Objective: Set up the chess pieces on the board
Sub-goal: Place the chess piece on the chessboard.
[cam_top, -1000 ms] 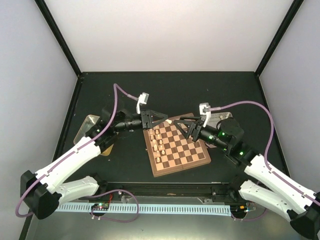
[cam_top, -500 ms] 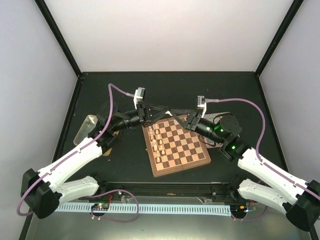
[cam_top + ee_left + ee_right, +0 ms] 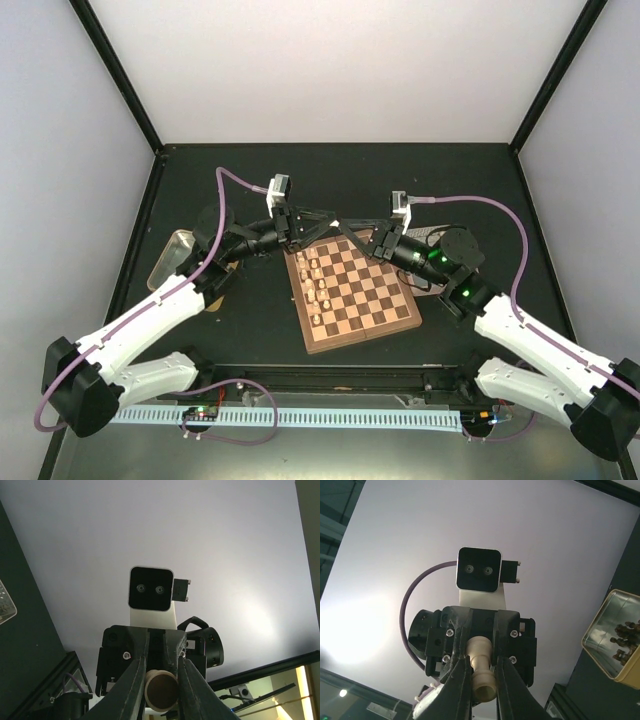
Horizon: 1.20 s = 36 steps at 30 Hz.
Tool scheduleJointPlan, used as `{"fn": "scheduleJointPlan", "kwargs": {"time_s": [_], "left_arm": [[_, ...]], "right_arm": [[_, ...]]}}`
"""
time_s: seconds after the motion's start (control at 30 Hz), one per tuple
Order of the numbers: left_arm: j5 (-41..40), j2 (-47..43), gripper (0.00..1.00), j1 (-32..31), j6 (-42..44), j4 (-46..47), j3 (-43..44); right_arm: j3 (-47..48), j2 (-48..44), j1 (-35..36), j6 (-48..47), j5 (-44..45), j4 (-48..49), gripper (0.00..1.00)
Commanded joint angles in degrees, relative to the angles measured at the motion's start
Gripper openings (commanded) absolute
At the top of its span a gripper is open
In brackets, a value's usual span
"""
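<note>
- Dark table [image 3: 400, 180], chessboard [image 3: 380, 300] at centre: a few pale chessmen [image 3: 315, 285] stand on its left files.
- Above its far edge, left pincer [image 3: 332, 226] and right pincer [image 3: 352, 234] both pinch one pale piece [image 3: 481, 652].
- Most men unplaced.

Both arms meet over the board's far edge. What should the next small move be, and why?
Probably open the left fingers. Both they and the right fingers look shut on the same pale chess piece, which is held in the air near the far edge of the board. Letting go on one side would complete the handover so the piece can be placed.
</note>
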Motion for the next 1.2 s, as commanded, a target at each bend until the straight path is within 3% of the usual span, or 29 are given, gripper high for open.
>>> {"fn": "scheduleJointPlan", "kwargs": {"time_s": [0.0,0.07,0.17,0.23,0.37,0.5,0.67,0.97,1.17], "left_arm": [[-0.32,0.82,0.05,0.35,0.11,0.42,0.04],[-0.56,0.35,0.09,0.38,1.58,-1.56,0.01],[-3.32,-1.56,0.36,0.75,7.15,-11.41,0.09],[-8.11,-3.93,0.52,1.95,11.95,-19.77,-0.06],[-20.67,-10.60,0.70,4.47,22.64,-27.83,-3.27],[-29.45,-13.88,0.74,6.57,32.54,-36.57,-3.46],[-39.25,-16.42,0.76,7.19,42.52,-43.61,-3.09],[-46.11,-20.00,0.80,7.90,48.93,-47.15,-4.17],[-46.55,-20.44,0.81,8.58,50.70,-48.33,-4.62]], "right_arm": [[1.87,-0.08,0.19,-0.50,-1.55,1.23,0.02],[2.38,-0.39,0.13,-2.30,-0.27,-2.40,0.01],[3.81,-1.15,0.15,-7.38,1.88,-11.14,0.01],[6.42,-1.52,0.14,-12.40,4.21,-22.62,0.01],[13.44,2.01,0.20,-25.72,4.65,-46.91,0.01],[16.56,8.13,0.88,-34.43,5.80,-62.57,0.01],[20.30,16.00,5.51,-39.62,12.19,-73.20,0.01],[29.42,34.53,18.82,-41.05,19.07,-81.70,0.01],[35.22,43.27,23.10,-40.22,20.23,-83.18,0.01]]}}
